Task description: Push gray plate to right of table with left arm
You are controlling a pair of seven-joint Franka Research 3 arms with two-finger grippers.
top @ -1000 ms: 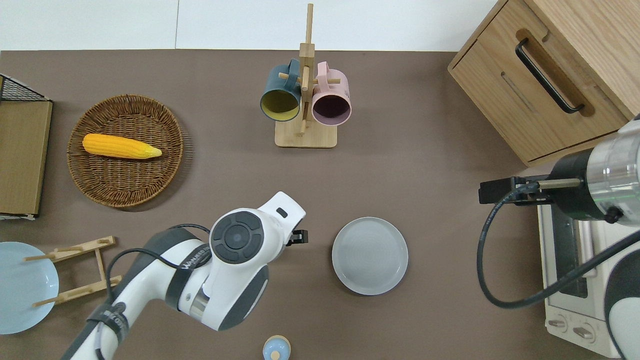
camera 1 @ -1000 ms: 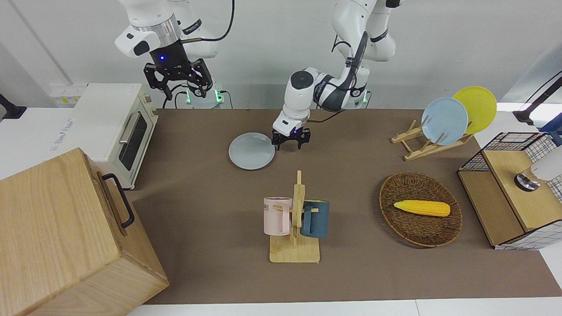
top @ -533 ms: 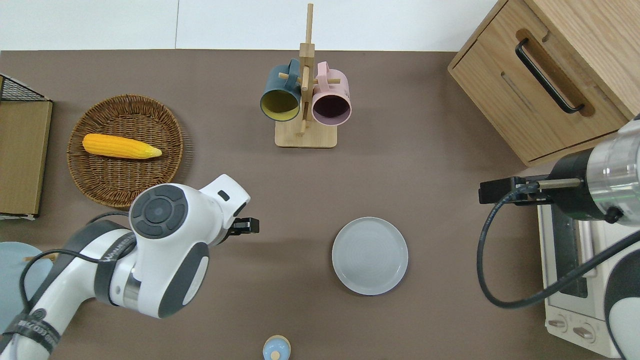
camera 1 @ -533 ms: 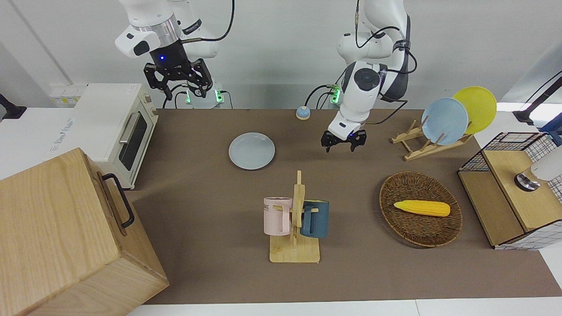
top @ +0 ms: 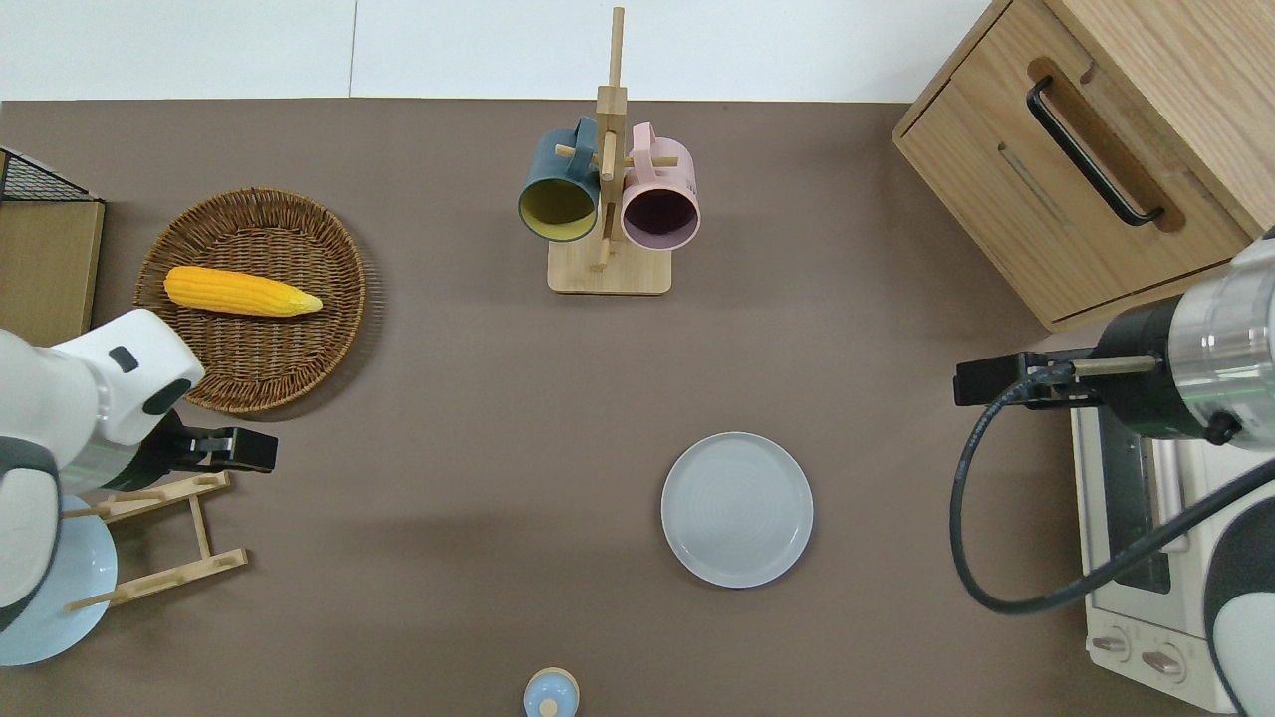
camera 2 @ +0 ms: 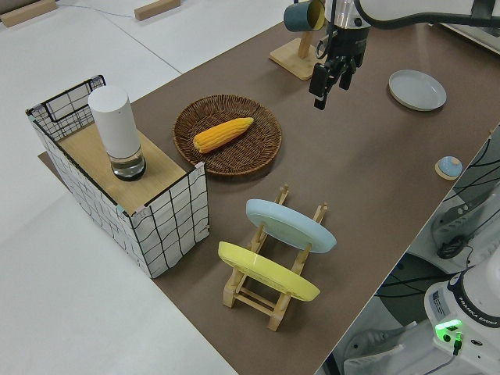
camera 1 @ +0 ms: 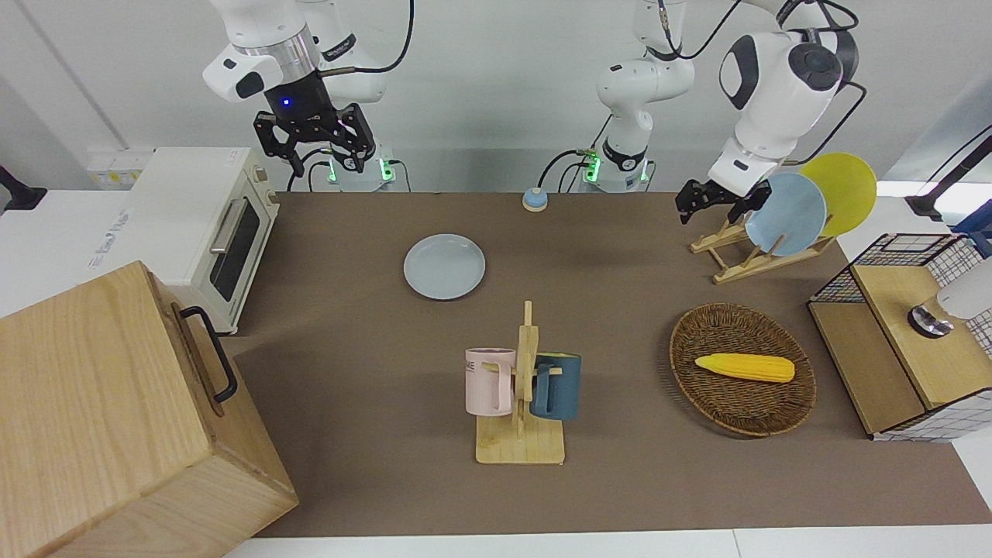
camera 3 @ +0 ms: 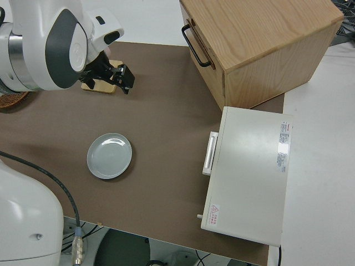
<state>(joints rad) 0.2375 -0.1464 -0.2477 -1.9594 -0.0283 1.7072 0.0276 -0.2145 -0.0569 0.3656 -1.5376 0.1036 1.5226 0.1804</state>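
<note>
round, smooth gray plate (top: 737, 509) lies flat on matte table (top: 478, 558).

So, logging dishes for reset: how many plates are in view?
3. The gray plate lies flat on the table; the sky-blue plate and yellow plate stand in the wooden rack.

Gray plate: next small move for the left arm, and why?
Probably just finish retracting. The gray plate lies flat on the table toward the right arm's end, nothing touching it. The left gripper is up by the wooden plate rack, well clear of it. The right arm is parked.
</note>
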